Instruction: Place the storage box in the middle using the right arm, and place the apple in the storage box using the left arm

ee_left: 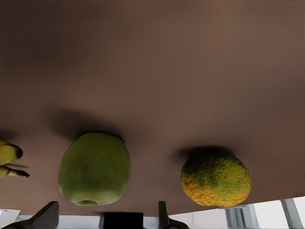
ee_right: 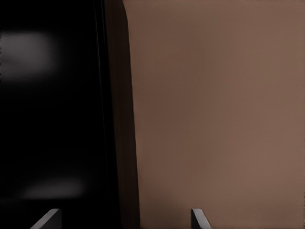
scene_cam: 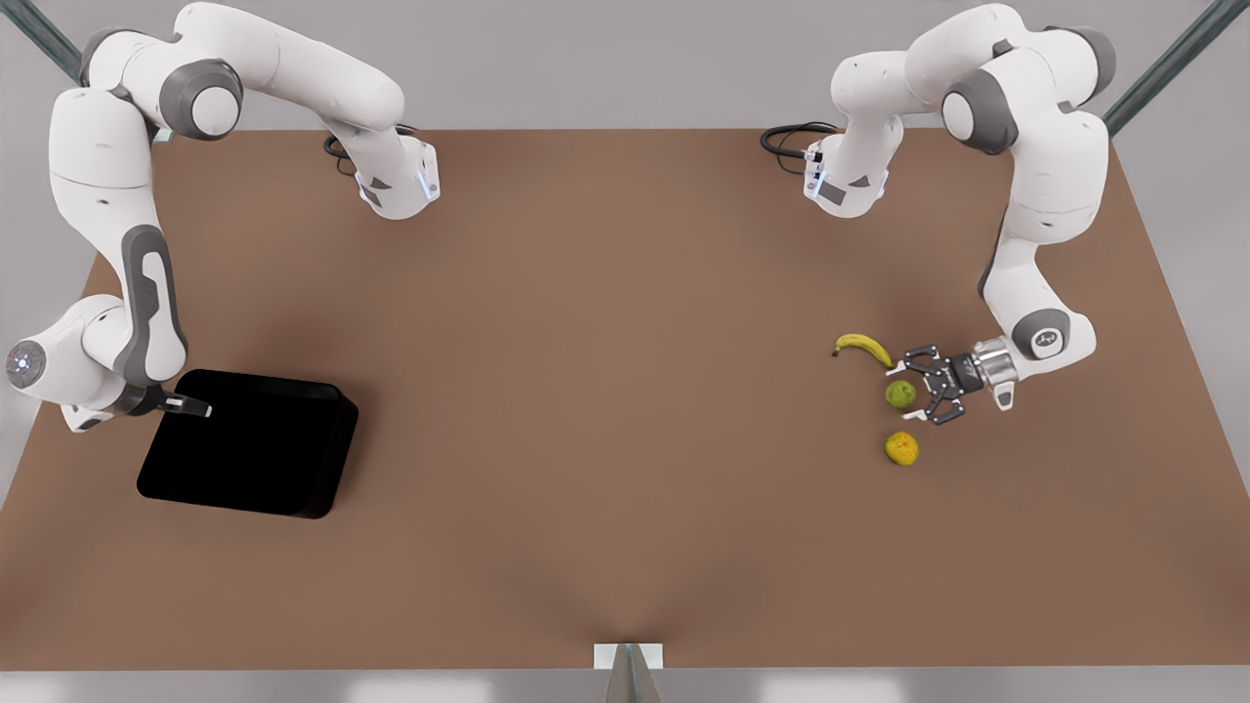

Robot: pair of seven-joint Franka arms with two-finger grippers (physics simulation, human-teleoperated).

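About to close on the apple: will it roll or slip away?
Likely to roll if nudged: the apple is round and lies loose on the table. Its smooth skin may slip, so the open left tool beside it should probably grip across its middle.

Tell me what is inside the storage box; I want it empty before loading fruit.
The storage box interior looks uniformly black, nothing visible inside. The right gripper covers a bit of its rim; the apple sits outside.

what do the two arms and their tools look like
Both arms are glossy white with rounded grey joints and black cables looped near their bases. The left tool is a black linkage with white-tipped fingers on a silver wrist collar. The right tool is dark with pale tips.
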